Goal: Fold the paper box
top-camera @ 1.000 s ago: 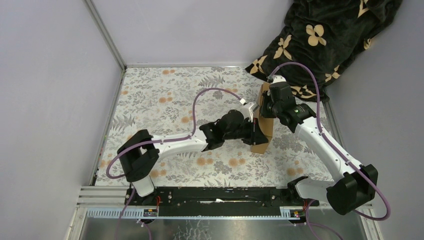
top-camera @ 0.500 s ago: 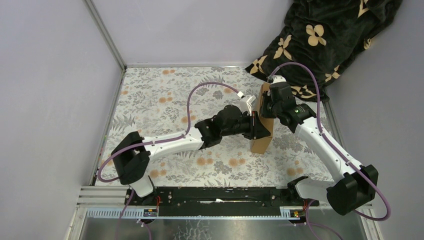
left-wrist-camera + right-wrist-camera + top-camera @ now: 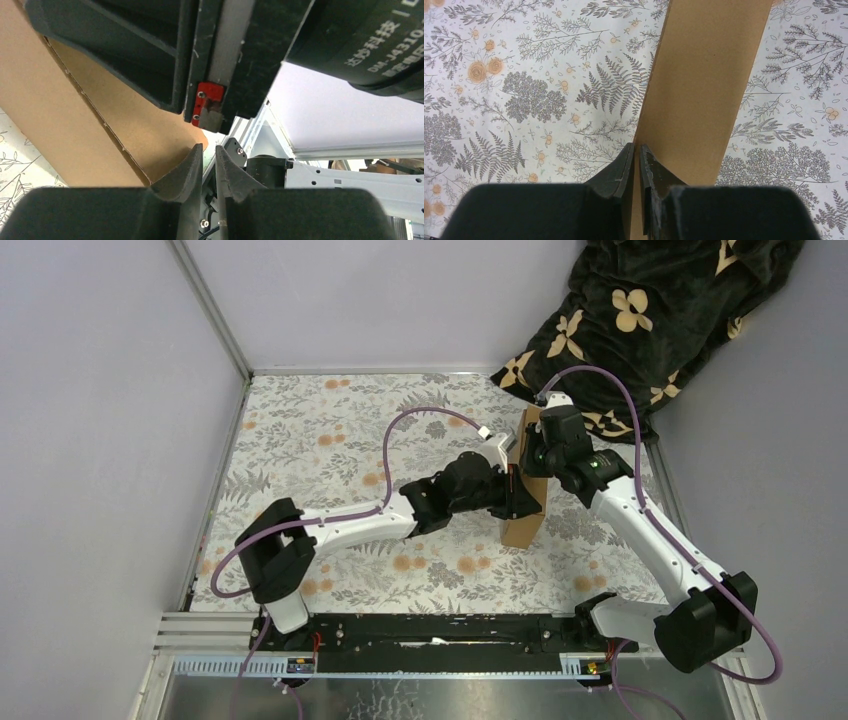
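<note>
One light, stiff-looking paper box (image 3: 523, 523): best held by its thin edge, where the right gripper (image 3: 638, 150) pinches it; the left gripper (image 3: 208, 152), barely open, holds nothing.

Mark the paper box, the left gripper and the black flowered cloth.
paper box (image 3: 704, 90): right wrist view, on its bare brown panel.
left gripper (image 3: 208, 149): left wrist view, midway between its fingertips.
black flowered cloth (image 3: 680, 300): top external view, on its dark middle folds.
</note>
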### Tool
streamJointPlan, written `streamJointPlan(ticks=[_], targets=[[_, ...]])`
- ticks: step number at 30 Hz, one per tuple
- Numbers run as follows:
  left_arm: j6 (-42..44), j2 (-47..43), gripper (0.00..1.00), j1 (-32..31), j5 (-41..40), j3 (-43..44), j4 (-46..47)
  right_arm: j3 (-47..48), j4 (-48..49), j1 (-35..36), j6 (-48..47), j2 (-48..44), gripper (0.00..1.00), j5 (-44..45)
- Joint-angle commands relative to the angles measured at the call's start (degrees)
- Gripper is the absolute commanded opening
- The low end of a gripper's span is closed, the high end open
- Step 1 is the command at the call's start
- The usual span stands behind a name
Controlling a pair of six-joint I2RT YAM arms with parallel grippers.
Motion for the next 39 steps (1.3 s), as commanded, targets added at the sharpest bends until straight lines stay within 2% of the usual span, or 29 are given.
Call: streamJointPlan(ticks=[1,9,18,29,34,39], targets=[[-0.69,2.0,0.21,0.45,-1.28,-2.32,-2.75,-2.67,-8.51,0.07,-0.3,0.17,0.15,-1.63],[-2.62,0.73,0.2,0.45,-1.28,-8.69,0.94,-2.66,-8.86,0.03,-0.3,-0.3,0.15,-1.3],[-9.16,1.06,0.2,0.34,-0.48,-21.5,13.86,-2.34,-9.97,0.07,-0.42,-0.59,0.15,-0.56],[-9.91,6.57,0.18,-0.87,2.45,-20.29,16.64,-0.54,-10.92,0.12,-0.6,-0.73,0.16,-0.36],[-6.81,4.77,0.18,-0.78,1.35,-17.01,10.66,4.36,-10.24,-0.12,-1.76,-2.28,0.26,0.41],[-6.75,4.96,0.18,-0.78,1.48,-16.67,9.89,10.8,-8.69,-2.44,-2.78,0.66,0.31,0.36]])
